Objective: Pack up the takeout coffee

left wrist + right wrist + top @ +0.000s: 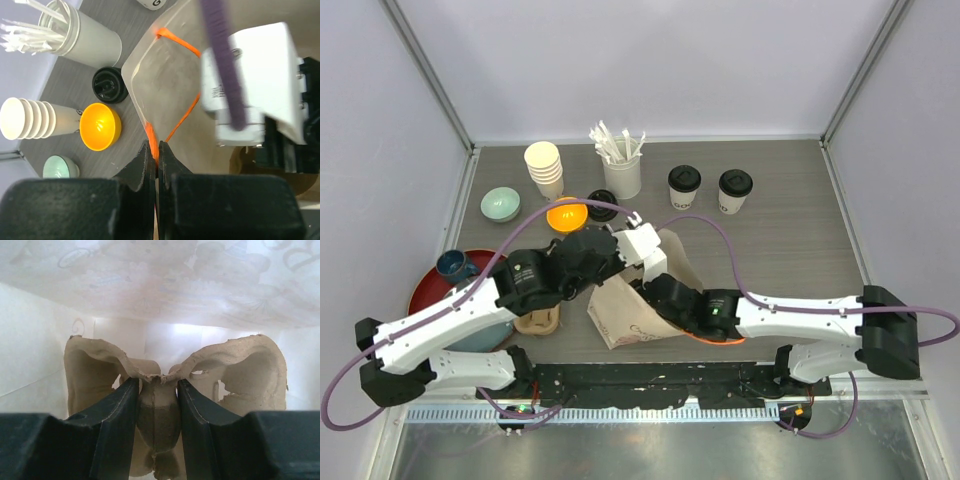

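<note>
**While the carrier sits in the bag, the coffees wait uncollected**

Since the two takeout coffee cups stand upright side by side on the tabletop in the upper right of the overhead view, well apart from both arms, the step in hand looks like preparing the bag rather than loading drinks.

At the centre of that view the paper bag stands upright. The left claw is fully closed, pinching the bag's rim right where an orange handle meets it, which holds the mouth open. The right claw reaches inside the bag. Its jaws stand partly apart, pressed to either side of the middle ridge of a pulp cup carrier. How firm that grip is, I cannot tell.

My reading is that the carrier is nearly placed and the cups are not yet packed. The next move likely calls for the right claw to let go of the ridge and back out of the mouth without dragging the carrier along. It would then cross to the upper right for the nearer cup. The left claw's pinch should hold, or the mouth may sag shut.
</note>
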Controlling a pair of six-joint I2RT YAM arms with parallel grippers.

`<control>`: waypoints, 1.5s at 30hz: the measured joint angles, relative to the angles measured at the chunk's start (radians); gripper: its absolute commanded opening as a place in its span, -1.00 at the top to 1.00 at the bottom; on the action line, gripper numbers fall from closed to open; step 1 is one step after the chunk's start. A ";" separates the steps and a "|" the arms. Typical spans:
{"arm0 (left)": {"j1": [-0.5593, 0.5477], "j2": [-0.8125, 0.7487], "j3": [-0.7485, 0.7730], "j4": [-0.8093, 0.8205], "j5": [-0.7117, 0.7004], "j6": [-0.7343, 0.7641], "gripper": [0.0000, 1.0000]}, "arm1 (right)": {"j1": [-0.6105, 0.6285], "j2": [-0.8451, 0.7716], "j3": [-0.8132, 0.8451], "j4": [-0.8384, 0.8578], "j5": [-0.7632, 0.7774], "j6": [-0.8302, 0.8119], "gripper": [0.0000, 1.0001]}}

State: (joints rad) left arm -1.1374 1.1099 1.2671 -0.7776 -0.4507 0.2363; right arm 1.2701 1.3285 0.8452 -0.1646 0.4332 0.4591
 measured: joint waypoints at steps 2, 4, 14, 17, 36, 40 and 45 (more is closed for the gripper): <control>0.029 0.000 -0.003 0.003 0.020 -0.017 0.99 | 0.001 -0.038 -0.039 0.024 -0.007 -0.032 0.17; 0.048 0.000 -0.004 0.006 0.032 -0.027 1.00 | -0.002 -0.048 -0.049 0.039 -0.018 -0.064 0.20; 0.074 0.002 0.017 0.009 0.086 -0.046 1.00 | 0.000 -0.013 -0.046 0.010 -0.117 -0.166 0.06; 0.075 0.002 0.022 -0.002 0.136 -0.047 1.00 | -0.005 0.005 -0.028 -0.021 -0.117 -0.149 0.00; 0.085 0.005 0.042 -0.050 0.153 -0.078 1.00 | -0.042 0.099 0.161 -0.250 -0.162 -0.056 -0.80; 0.094 0.000 0.042 -0.047 0.125 -0.076 1.00 | -0.042 0.098 0.216 -0.298 -0.171 -0.058 -0.81; 0.095 -0.016 0.042 -0.042 0.117 -0.076 1.00 | -0.042 0.080 0.240 -0.316 -0.182 -0.079 -0.81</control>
State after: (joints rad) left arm -1.0420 1.0935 1.3087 -0.8192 -0.3336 0.1600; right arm 1.2282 1.4090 1.0851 -0.4808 0.2512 0.3798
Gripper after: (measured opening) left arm 0.030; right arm 0.903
